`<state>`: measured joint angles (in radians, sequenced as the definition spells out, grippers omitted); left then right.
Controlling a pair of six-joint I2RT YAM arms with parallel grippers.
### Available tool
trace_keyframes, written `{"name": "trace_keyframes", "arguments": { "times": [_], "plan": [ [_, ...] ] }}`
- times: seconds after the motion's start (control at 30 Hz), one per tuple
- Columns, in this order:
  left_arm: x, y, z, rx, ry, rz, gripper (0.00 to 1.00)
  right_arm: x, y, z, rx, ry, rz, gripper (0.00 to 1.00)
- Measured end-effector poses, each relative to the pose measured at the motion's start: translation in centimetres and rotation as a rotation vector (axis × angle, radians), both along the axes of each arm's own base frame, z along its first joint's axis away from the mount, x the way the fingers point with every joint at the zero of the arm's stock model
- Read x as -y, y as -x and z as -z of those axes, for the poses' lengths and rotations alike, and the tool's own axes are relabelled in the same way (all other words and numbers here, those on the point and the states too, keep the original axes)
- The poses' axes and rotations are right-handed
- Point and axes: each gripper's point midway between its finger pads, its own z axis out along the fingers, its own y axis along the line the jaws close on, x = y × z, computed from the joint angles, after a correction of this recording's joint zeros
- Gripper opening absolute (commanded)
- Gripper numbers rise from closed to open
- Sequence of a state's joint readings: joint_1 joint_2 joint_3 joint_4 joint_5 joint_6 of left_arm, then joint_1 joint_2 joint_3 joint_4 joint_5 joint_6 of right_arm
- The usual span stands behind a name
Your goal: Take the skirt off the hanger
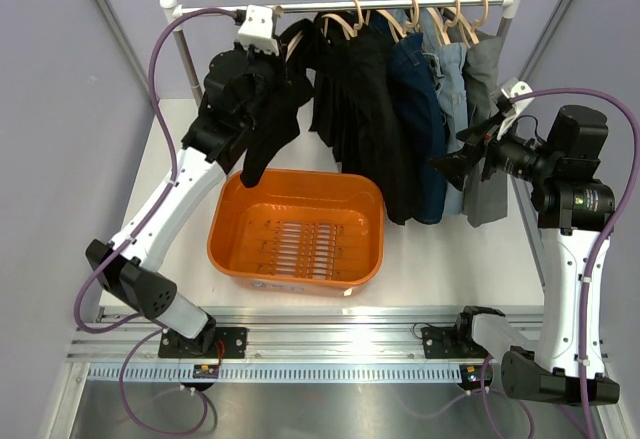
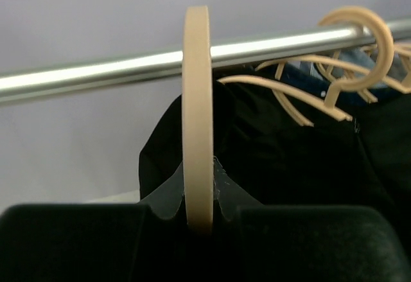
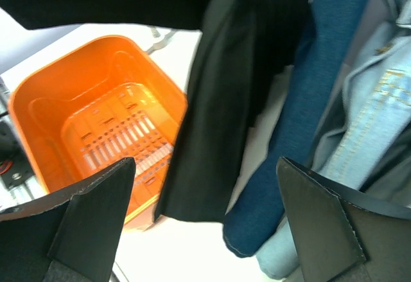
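A black skirt [image 1: 272,127] hangs from a pale wooden hanger at the left end of the metal rail [image 1: 330,4], just above the orange basket. My left gripper [image 1: 285,47] is up at the rail. In the left wrist view it [image 2: 198,212] is shut on the hanger's hook [image 2: 196,102], which crosses the rail [image 2: 96,74], with the black skirt [image 2: 270,160] behind. My right gripper [image 1: 462,164] is open and empty beside the hanging clothes on the right. In the right wrist view it [image 3: 205,224] faces a black garment's hem [image 3: 225,128].
An orange basket [image 1: 240,244] stands on the white table under the rail and shows in the right wrist view [image 3: 45,102]. Several more hangers [image 1: 415,14] carry black, dark blue denim [image 1: 420,129] and light denim clothes. Rail posts stand at both ends.
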<state>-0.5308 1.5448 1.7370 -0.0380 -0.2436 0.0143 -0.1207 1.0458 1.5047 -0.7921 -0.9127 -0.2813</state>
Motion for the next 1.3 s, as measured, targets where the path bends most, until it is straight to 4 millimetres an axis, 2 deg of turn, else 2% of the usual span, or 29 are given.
{"name": "trace_keyframes", "arguments": {
  "times": [0.17,0.33,0.57,0.7,0.83,0.93,1.1,1.3],
  "plan": [
    [-0.3,1.6,2.2,-0.065,-0.041,0.037,0.00,-0.8,0.7,0.3,-0.033,-0.025,-0.058,0.99],
    [-1.1,5.0,2.9,-0.087,-0.049,0.097,0.00,-1.9,0.4,1.0,-0.124,-0.060,-0.109,0.96],
    [-2.8,12.0,2.8,-0.074,-0.006,0.215,0.00,-7.2,0.6,2.6,-0.243,-0.018,-0.265,0.92],
    [-2.5,16.1,2.4,-0.056,0.033,0.337,0.00,-9.3,-0.5,1.6,-0.257,0.017,-0.268,0.92],
    [-1.0,19.1,2.7,-0.086,0.102,0.492,0.00,-11.4,-1.7,-0.2,-0.248,0.023,-0.266,0.92],
    [0.7,20.3,3.6,-0.141,0.163,0.602,0.00,-12.5,-2.0,-1.6,-0.245,0.005,-0.266,0.92],
    [3.1,20.2,5.7,-0.250,0.239,0.705,0.00,-12.6,-1.8,-3.1,-0.246,-0.028,-0.238,0.91],
    [5.9,20.1,5.9,-0.296,0.289,0.803,0.00,-11.0,-1.6,-2.4,-0.279,-0.016,-0.115,0.91]
  ]
}}
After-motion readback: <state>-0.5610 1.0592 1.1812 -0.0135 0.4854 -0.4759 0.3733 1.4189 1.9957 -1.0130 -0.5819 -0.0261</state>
